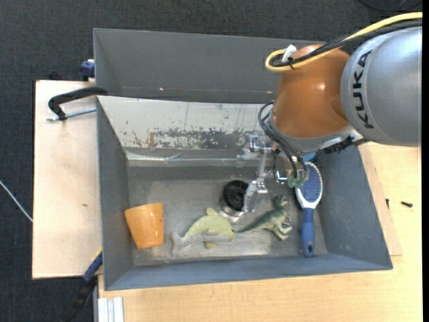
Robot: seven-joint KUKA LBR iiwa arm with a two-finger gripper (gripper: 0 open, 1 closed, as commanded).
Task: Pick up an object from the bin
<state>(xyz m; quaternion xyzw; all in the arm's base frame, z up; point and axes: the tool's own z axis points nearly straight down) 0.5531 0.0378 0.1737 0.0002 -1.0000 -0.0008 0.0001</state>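
Black round disc (234, 194), mid-floor of the bin (112, 180), just at 9 o'clock of the gripper (255, 198); cannot tell the gripper's spread. Green toy dinosaur (271, 221) close at 5 o'clock, blue-handled brush (308, 210) at 3, yellowish dolphin (209, 228) at 7, orange cup (145, 225) at 9.

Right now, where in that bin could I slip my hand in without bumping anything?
Bare floor lies between the orange cup and the back wall, left of the black round thing. The right front is crowded: yellowish dolphin toy, green dinosaur, blue brush.

small black round disc (233, 194) lies flat, midway across the bin (112, 200).
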